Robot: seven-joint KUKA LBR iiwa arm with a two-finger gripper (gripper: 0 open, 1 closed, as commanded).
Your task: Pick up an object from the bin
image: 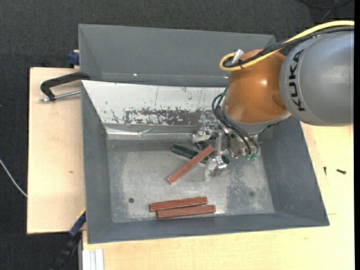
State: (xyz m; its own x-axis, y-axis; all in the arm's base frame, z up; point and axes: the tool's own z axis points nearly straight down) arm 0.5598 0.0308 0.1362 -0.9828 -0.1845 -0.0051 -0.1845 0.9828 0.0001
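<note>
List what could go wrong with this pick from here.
1. The slanted stick reaches the arm only with its upper end. Gripped there, so far from its middle, it may well swing or slip out on the lift.
2. A dark green piece lies right beside that end, possibly touching it. It could get pinched along with the stick or be knocked aside.

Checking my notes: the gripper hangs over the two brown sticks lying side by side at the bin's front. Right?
No: camera view shows the gripper at a third, slanted stick farther back; the two sticks lie side by side at the front.
</note>
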